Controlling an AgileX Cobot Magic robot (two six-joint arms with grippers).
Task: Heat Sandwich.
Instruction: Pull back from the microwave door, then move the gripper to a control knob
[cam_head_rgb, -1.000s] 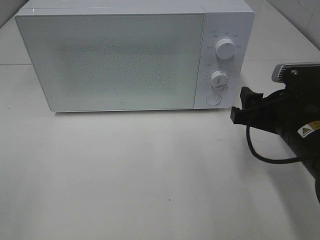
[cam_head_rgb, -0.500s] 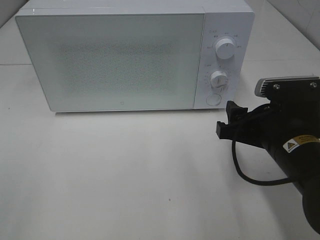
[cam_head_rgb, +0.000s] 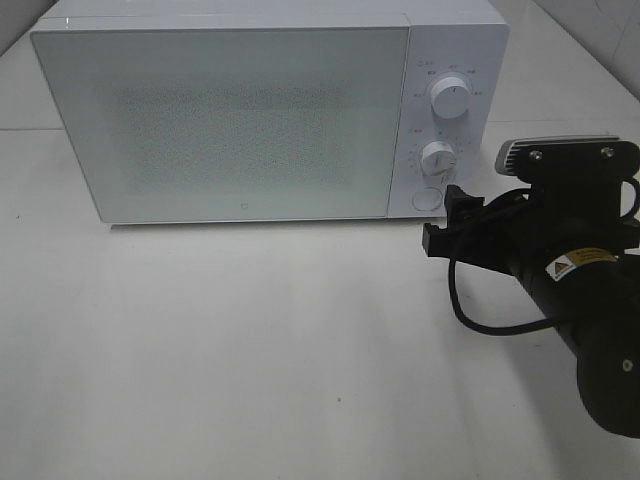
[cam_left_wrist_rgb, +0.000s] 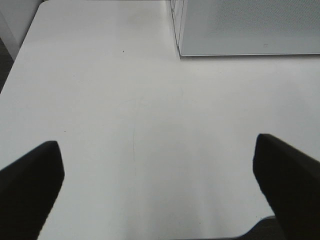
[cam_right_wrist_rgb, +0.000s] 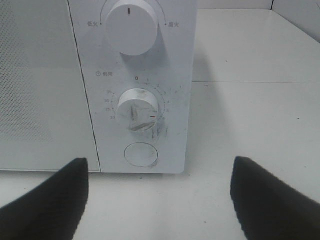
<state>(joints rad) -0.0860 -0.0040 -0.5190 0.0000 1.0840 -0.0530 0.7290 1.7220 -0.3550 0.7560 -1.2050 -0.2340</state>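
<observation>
The white microwave (cam_head_rgb: 220, 120) stands at the back of the table with its door shut. The sandwich is not in view. My right gripper (cam_head_rgb: 442, 220) is open and empty, just in front of the microwave's round button (cam_head_rgb: 427, 198), slightly below it. In the right wrist view the gripper (cam_right_wrist_rgb: 159, 192) has its dark fingers (cam_right_wrist_rgb: 47, 200) wide apart, facing the button (cam_right_wrist_rgb: 141, 154), the timer knob (cam_right_wrist_rgb: 137, 110) and the upper knob (cam_right_wrist_rgb: 131, 25). My left gripper (cam_left_wrist_rgb: 157, 175) is open and empty above bare table, with the microwave's lower corner (cam_left_wrist_rgb: 250, 27) ahead.
The white table (cam_head_rgb: 250, 340) spreads in front of the microwave. The right arm's black body and cable (cam_head_rgb: 580, 290) fill the right side. The left arm does not show in the exterior high view. The table's edge (cam_left_wrist_rgb: 20, 45) shows in the left wrist view.
My right gripper has moved left and closer to the microwave's control panel, ending near the round button. The microwave has not moved.
</observation>
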